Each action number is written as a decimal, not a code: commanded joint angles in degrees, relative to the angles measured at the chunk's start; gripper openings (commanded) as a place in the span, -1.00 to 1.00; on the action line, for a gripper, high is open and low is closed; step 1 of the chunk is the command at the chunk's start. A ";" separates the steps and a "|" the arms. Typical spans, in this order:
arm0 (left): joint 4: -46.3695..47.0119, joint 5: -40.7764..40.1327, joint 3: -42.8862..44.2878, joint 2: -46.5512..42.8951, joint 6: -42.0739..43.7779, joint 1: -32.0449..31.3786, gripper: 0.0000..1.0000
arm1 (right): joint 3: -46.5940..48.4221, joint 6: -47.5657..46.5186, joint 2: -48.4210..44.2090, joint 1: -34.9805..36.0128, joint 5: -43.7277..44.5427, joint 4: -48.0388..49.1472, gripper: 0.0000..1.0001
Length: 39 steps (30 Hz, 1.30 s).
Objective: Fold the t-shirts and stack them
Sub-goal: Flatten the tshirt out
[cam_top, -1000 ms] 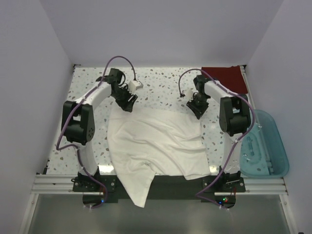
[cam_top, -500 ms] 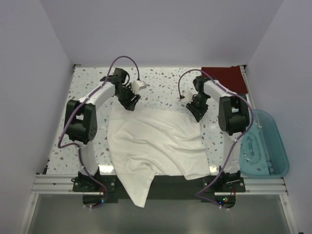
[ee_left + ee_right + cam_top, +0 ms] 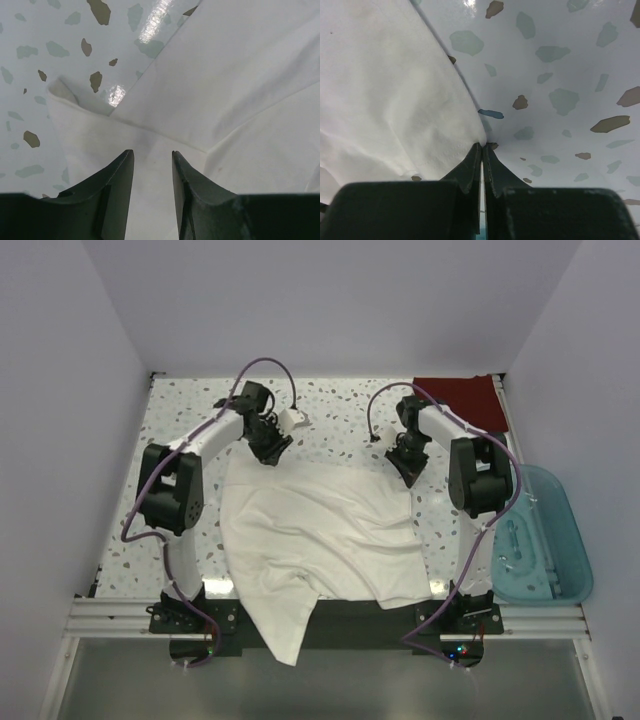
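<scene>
Top view: a large white t-shirt (image 3: 320, 535) lies rumpled and unfolded over the middle of the speckled table (image 3: 180, 420). Its lower end trails past the near edge at 6 o'clock. A dark red t-shirt (image 3: 462, 400), folded into a rectangle, rests flat in the far corner at 1 o'clock, well apart from the white one. A translucent teal bin (image 3: 545, 540) sits beyond the table's edge at 4 o'clock; what it holds cannot be made out. The left gripper (image 3: 269, 451) stands at the white shirt's far edge at 11 o'clock. In the left wrist view its jaws are parted by a narrow gap above a fold of white cloth, gripping nothing. The right gripper (image 3: 410, 470) meets the far corner of the same shirt at 1 o'clock. In the right wrist view its fingertips (image 3: 476, 152) are pressed together, pinching the very edge of the white fabric against the table. No print or lettering on either shirt is legible in these views.
</scene>
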 commanded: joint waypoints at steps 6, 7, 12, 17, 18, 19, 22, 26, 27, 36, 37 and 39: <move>1.10 -7.61 -4.02 -1.01 2.66 -5.56 -0.03 | 0.84 0.95 0.20 0.14 1.40 0.96 -1.00; 1.28 -8.23 -5.07 -1.01 2.57 -5.92 -0.01 | 0.75 0.95 0.12 0.14 1.40 1.05 -1.00; 4.17 -13.05 -7.27 -0.49 1.25 -7.24 0.04 | 0.31 0.77 -0.06 0.14 2.02 1.40 -1.00; 4.80 -16.76 -8.24 0.30 0.81 -7.68 0.04 | -0.04 0.16 -0.15 0.14 2.98 1.67 -1.00; 4.45 -17.72 -8.42 0.39 0.99 -7.59 0.04 | -0.13 -0.11 -0.15 0.14 3.33 1.75 -1.00; 4.27 -18.25 -8.68 0.39 1.34 -7.68 0.04 | -0.22 -0.28 -0.24 0.14 3.60 2.10 -1.00; 4.53 -19.13 -9.21 -0.31 1.87 -7.59 0.00 | -0.83 -0.81 -0.24 0.14 5.09 2.98 -1.00; 4.79 -21.86 -8.60 -2.50 2.04 -7.24 -0.25 | -1.10 -1.08 -0.24 0.05 6.06 3.42 -1.00; 4.62 -22.29 -8.25 -2.86 2.04 -7.06 -0.33 | -1.01 -1.08 -0.32 0.14 6.06 3.51 -1.00; 0.67 -20.37 -0.52 -4.53 5.03 0.57 -0.71 | -0.31 -1.34 -0.41 0.05 5.71 2.81 -1.00; 0.58 -20.10 0.10 -4.36 6.34 2.67 -0.72 | -0.13 -1.34 -0.41 0.05 5.62 2.64 -1.00; 1.19 -19.58 2.11 -3.57 7.66 4.79 -0.74 | 0.13 -1.43 -0.41 0.05 5.71 2.55 -1.00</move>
